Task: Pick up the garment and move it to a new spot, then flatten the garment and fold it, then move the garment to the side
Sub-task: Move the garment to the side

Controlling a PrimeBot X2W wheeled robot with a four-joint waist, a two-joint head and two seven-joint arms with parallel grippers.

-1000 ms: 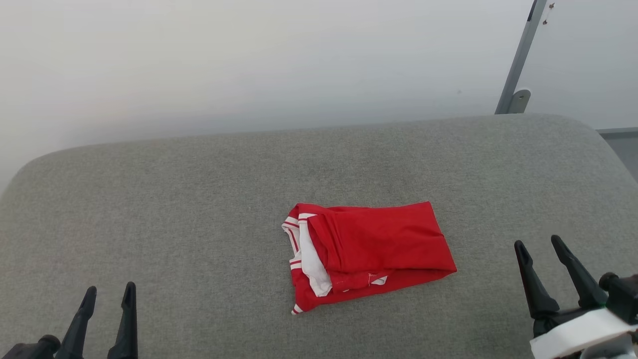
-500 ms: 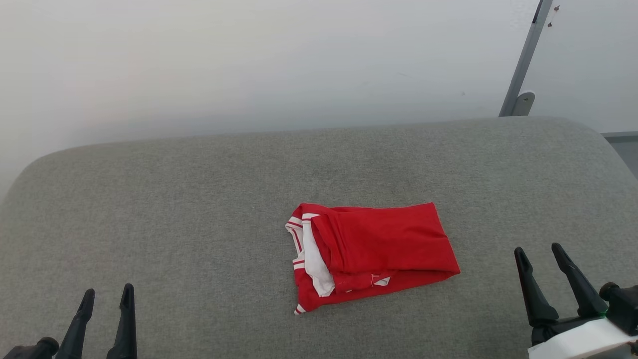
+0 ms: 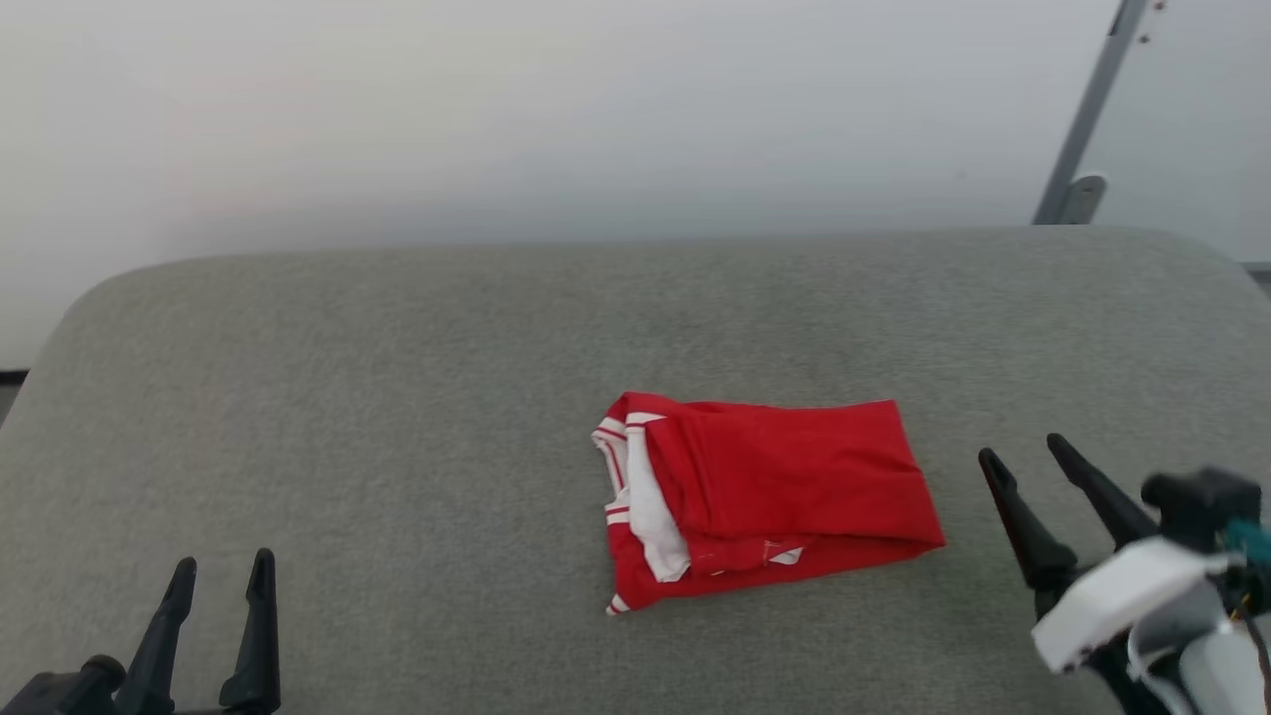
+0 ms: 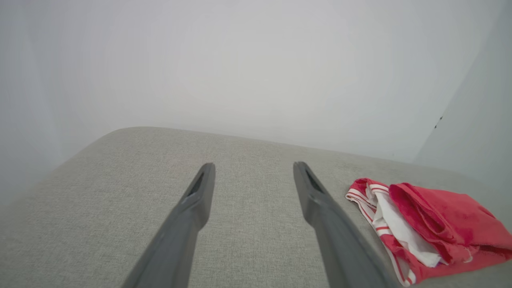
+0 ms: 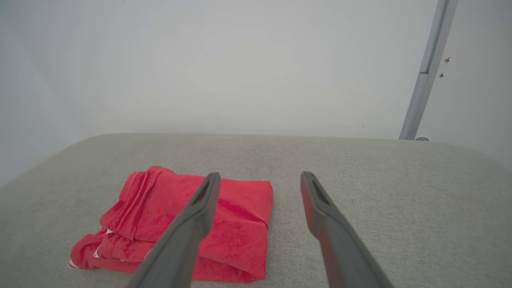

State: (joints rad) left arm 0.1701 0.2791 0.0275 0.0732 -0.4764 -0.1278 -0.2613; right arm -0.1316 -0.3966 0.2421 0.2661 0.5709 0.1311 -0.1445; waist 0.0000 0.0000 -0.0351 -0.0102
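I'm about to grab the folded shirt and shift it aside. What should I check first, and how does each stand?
1. Fold of the garment compact, lying flat: ok.
2. Open, empty left gripper: ok.
3. Open, empty right gripper: ok.
4. Both grippers apart from the cloth, right one nearer: ok.
5. Room on the grey cushion beside it: ok.
6. Hidden bottom layers even: cannot tell.
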